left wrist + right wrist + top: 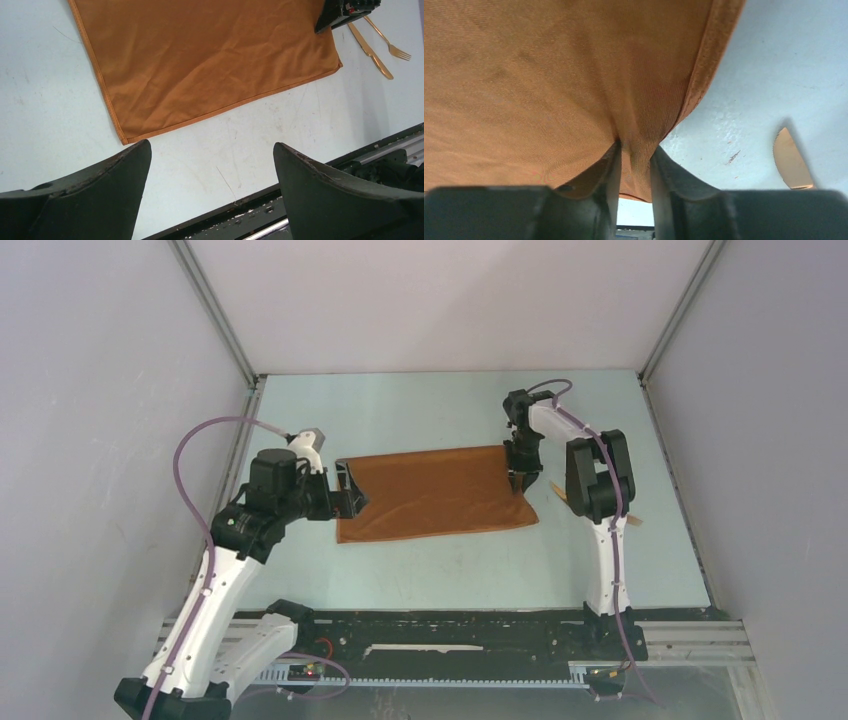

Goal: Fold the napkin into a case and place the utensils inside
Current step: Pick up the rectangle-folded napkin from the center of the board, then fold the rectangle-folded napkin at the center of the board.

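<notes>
Pinching the napkin (435, 492) by its right edge, the right gripper (634, 155) grips it between narrow jaws. It lies spread, seemingly flat, on the table (450, 575) beside 2 utensils (371, 51); the left gripper (211, 146) gapes wide at its left

your left arm (215, 580) rose from its base at the near left, bent at the elbow, with the forearm leaning in toward the middle. its wrist lay about level and the left gripper (352, 492) pointed to the right, held well above the table, jaws spread wide. in the wrist view both fingers (125, 170) stood far apart with nothing between them. your right arm (600, 510) stood upright from its base at the near right, folded over at the elbow and angled to the left. the right gripper (520, 475) pointed steeply down, its fingers (676, 185) drawn close together and pinching a fold of the napkin (549, 75) near its edge.
</notes>
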Robot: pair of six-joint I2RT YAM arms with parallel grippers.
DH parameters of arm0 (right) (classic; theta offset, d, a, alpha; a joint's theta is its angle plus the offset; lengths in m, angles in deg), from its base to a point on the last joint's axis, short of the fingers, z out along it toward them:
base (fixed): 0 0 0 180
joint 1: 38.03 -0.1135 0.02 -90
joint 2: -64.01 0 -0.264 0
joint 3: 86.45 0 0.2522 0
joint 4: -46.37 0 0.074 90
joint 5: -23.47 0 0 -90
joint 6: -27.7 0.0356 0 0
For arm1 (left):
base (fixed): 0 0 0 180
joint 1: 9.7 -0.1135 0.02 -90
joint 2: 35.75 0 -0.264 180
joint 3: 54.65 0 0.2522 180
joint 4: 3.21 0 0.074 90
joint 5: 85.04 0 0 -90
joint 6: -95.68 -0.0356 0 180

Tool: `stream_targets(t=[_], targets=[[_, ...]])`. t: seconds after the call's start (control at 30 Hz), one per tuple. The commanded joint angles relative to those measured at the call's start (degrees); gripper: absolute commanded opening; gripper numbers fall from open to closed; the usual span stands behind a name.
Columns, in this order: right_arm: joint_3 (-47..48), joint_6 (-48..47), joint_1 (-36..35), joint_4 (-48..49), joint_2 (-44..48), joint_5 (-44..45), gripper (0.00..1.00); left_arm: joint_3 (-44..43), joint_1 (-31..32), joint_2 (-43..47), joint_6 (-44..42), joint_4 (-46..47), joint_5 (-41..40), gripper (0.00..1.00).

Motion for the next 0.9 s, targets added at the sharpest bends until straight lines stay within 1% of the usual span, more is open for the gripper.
stream_targets(t=[0.0,0.07,0.13,0.17,0.3,0.63,0.87], targets=[[-1.6,-0.2,-0.4,4.6,-0.6,1.6,0.29,-1.3,0.2,1.4,-1.6,-1.0,0.3,1.00],[-1.6,-0.8,-0.4,4.4,-0.7,1.5,0.19,-1.5,0.2,1.4,-1.8,-1.3,0.1,1.00],[-1.7,-1.0,-0.7,4.3,-0.3,2.0,0.02,-1.4,0.2,1.4,-1.8,-1.4,0.1,1.00],[-2.1,-0.9,-0.9,4.4,0.1,3.5,0.00,-1.4,0.2,1.3,-1.8,-1.4,0.1,1.00],[-3.5,-0.8,-0.9,4.7,2.7,6.1,0.00,-1.3,0.2,0.9,-1.8,-1.4,0.4,1.00],[-6.7,-2.2,2.4,4.2,7.1,10.4,0.00,0.2,0.2,0.8,-0.2,-0.3,2.8,1.00],[-6.0,-2.8,3.2,2.2,9.3,14.4,0.00,0.8,0.2,1.4,0.4,-0.1,3.5,1.00]])
